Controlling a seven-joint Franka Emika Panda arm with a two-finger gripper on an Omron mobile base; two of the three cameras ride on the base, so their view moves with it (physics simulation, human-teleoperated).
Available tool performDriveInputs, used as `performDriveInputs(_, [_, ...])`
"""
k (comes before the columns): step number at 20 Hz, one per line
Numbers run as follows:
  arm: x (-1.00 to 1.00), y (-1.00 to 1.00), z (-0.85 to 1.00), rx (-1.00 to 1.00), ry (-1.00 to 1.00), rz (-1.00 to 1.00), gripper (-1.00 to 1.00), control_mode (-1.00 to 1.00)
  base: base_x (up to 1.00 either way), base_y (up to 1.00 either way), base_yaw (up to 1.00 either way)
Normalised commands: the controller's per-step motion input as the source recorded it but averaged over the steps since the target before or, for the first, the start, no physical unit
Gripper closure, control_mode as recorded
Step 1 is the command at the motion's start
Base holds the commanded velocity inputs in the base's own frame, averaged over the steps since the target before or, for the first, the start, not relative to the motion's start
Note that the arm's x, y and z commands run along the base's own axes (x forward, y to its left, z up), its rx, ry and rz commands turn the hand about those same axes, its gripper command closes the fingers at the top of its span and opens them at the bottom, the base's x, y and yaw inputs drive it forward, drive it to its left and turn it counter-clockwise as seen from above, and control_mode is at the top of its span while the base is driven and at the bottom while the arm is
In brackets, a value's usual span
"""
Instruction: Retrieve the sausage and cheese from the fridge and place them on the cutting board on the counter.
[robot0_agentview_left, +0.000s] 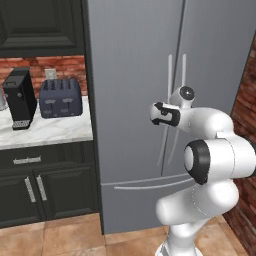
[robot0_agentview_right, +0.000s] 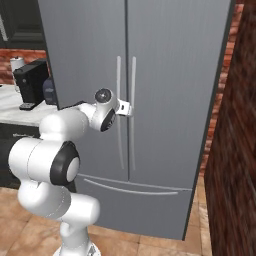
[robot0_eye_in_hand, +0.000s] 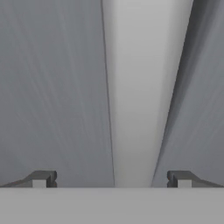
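Kitchen, fridge front: I have the arm reaching toward the fridge (robot0_agentview_left: 140, 100), whose 2 steel doors are both shut, the drawer front below them shut too. In the right base view the end effector (robot0_agentview_right: 126, 108) sits right at the 2 long door handles, at about mid-height of the left handle (robot0_agentview_right: 119, 100). The hand view looks straight along 1 pale handle bar (robot0_eye_in_hand: 140, 87), which runs up between the 2 dark fingertips (robot0_eye_in_hand: 41, 178); the jaws stand wide, 1 on each side of the bar, gripping nothing. I cannot tell from these views whether the tips already touch the bar or are just short of it.

The sausage and cheese are presumably behind these closed doors; I see neither. To the left of the fridge, the tabletop (robot0_agentview_left: 55, 132) of white marble carries a dark toaster (robot0_agentview_left: 61, 97) and a black coffee machine (robot0_agentview_left: 20, 97); no cutting board appears on the stretch visible to me.

By my reading, the task is at its very start: nothing retrieved, nothing placed, the door not yet opened. Left to do: close on the handle, swing the door out, find and lift each of the 2 items, and carry them over to the board.
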Motion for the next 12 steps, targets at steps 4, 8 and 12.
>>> performDriveInputs(4, [0.14, -0.19, -0.11, 0.00, 0.00, 0.03, -1.00, -1.00, 0.00, 0.00, 0.00])
performDriveInputs(8, [0.31, -0.15, -0.01, 0.00, 0.00, 0.04, -1.00, -1.00, 0.00, 0.00, 0.00])
performDriveInputs(12, [0.38, -0.03, 0.00, 0.00, 0.00, 0.06, -1.00, -1.00, 0.00, 0.00, 0.00])
